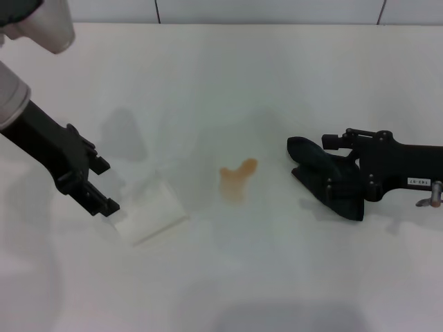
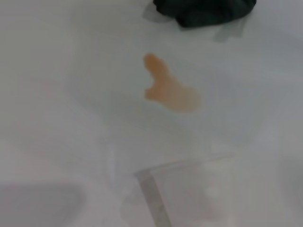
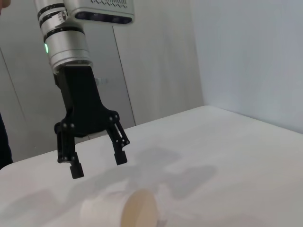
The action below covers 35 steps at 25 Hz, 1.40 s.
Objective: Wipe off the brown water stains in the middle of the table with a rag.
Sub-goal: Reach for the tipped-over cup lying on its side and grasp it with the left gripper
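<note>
The brown water stains [image 1: 237,180] form one small orange-brown blotch in the middle of the white table [image 1: 228,76]. They also show in the left wrist view [image 2: 170,91]. My right gripper [image 1: 331,178] is to the right of the blotch, a short gap away, and is open above the black rag [image 1: 315,166]. The rag's edge shows in the left wrist view [image 2: 203,10]. My left gripper [image 1: 107,187] is open and empty to the left of the blotch. In the right wrist view it [image 3: 98,165] hangs just above the table.
A white cup [image 1: 154,216] lies on its side just to the right of my left gripper, between it and the stain. It also shows in the right wrist view [image 3: 130,208]. A tiled wall [image 1: 277,10] runs behind the table's far edge.
</note>
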Motion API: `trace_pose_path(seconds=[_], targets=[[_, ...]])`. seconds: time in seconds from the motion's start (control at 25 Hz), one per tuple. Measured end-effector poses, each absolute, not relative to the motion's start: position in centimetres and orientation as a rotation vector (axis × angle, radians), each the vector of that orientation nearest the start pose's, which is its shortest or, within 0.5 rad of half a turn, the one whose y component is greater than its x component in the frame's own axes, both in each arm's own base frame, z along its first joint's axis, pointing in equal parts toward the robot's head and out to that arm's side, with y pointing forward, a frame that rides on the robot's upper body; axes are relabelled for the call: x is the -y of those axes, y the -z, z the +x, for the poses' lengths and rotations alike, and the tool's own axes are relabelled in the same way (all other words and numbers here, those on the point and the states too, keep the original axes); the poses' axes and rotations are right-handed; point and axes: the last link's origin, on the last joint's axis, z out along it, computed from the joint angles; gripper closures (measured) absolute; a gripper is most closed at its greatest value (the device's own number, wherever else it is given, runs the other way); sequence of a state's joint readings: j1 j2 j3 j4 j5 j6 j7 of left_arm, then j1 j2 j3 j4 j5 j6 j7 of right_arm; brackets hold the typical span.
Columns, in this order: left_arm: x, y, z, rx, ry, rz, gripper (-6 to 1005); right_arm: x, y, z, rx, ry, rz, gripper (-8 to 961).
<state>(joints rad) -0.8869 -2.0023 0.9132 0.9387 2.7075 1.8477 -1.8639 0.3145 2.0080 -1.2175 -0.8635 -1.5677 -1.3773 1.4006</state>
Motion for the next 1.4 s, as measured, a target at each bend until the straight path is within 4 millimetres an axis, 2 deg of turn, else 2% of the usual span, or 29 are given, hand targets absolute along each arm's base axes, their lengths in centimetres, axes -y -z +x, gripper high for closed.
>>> trace_pose_path(seconds=[0.4,0.72,1.4], targets=[[-37.3,-2.8,-19.8,0.552,-0.574,-3.032,127,-31.2,-0.4,25.9,-0.492,-0.678,-2.703,113],[-37.1,-1.4,-19.7,0.548,-0.475,-3.035,130,-31.2,-0.4,25.8,-0.488,-0.68,-2.706,113],[-36.6,-1.1,-20.6,0.598,-0.458,-3.028,135,-30.9,-0.5,25.9,-0.489,-0.688,-2.709,113]])
